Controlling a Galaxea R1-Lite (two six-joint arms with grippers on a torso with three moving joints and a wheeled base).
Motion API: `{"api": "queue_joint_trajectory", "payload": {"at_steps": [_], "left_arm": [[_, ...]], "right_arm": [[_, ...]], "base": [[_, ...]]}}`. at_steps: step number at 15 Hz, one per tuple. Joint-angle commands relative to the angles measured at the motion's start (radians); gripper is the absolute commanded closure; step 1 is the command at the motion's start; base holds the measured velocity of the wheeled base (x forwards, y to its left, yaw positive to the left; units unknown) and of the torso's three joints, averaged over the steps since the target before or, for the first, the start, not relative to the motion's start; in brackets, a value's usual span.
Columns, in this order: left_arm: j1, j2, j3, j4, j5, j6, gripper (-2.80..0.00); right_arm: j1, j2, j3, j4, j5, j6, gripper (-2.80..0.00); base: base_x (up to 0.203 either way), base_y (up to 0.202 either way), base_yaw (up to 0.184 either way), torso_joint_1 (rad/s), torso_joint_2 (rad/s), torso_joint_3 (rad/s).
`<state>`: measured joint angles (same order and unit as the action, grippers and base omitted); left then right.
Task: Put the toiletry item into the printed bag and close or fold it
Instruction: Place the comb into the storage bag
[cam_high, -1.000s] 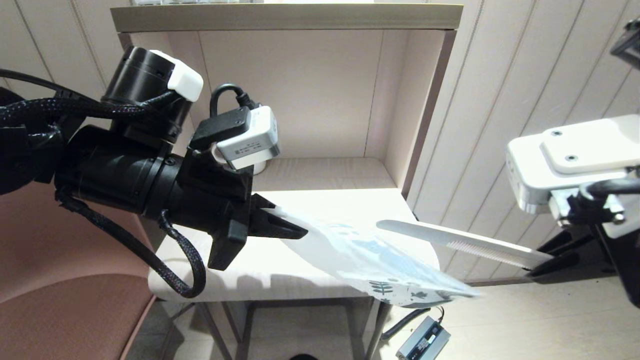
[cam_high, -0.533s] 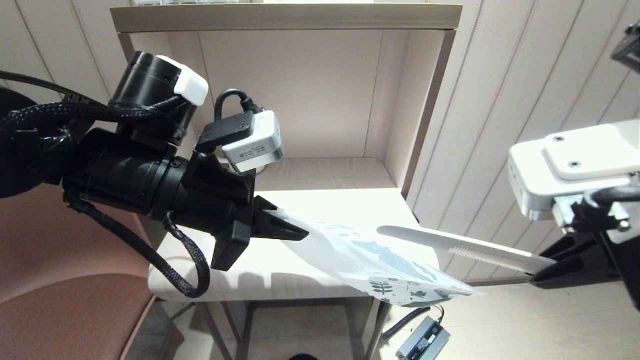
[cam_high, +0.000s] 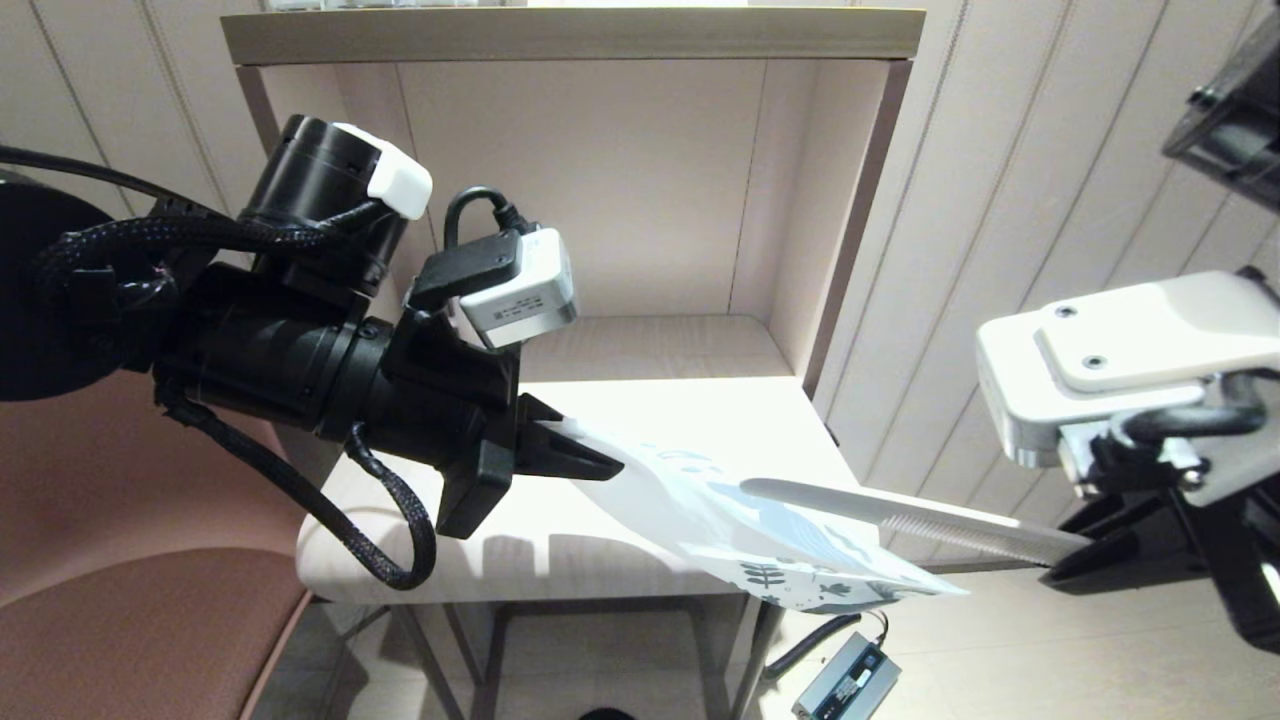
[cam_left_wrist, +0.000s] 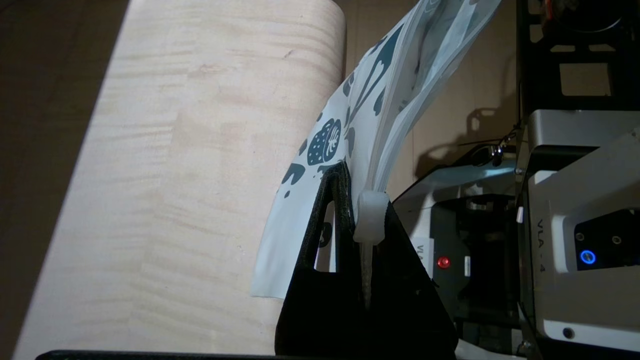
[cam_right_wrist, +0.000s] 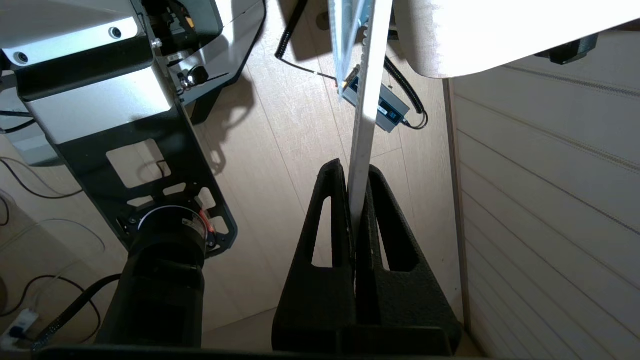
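Observation:
My left gripper is shut on the zip end of the printed bag, which hangs out past the table's front right corner, leaf print at its far end. In the left wrist view the white zip slider sits at the left gripper, and the bag gapes beyond it. My right gripper is shut on the toothed end of the white comb. The comb's rounded end overlaps the bag; whether it is inside is unclear. In the right wrist view the comb rises from the right gripper beside the bag's edge.
A pale wooden table stands under a shelf alcove, with a panelled wall to its right. A brown seat is at the left. On the floor below the bag lies a grey power adapter with its cable.
The right gripper has carried the comb slightly left and a little lower, and its rounded end overlaps the bag. The left arm has shifted slightly right, still holding the bag.

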<state>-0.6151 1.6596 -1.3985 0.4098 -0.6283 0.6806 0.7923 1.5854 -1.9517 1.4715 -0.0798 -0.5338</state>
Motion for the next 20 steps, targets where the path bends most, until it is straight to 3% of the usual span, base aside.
{"api": "queue_joint_trajectory", "payload": {"at_steps": [1, 20], "left_arm": [[0.000, 0.003, -0.004, 0.003, -0.004, 0.002, 0.00], [0.000, 0.022, 0.005, 0.000, -0.016, -0.010, 0.00]], "right_arm": [[0.001, 0.027, -0.001, 0.008, -0.001, -0.003, 0.00], [0.012, 0.100, -0.001, -0.083, -0.006, 0.003, 0.00]], "base": [[0.000, 0.000, 0.000, 0.000, 0.00, 0.000], [0.000, 0.000, 0.000, 0.000, 0.00, 0.000]]}}
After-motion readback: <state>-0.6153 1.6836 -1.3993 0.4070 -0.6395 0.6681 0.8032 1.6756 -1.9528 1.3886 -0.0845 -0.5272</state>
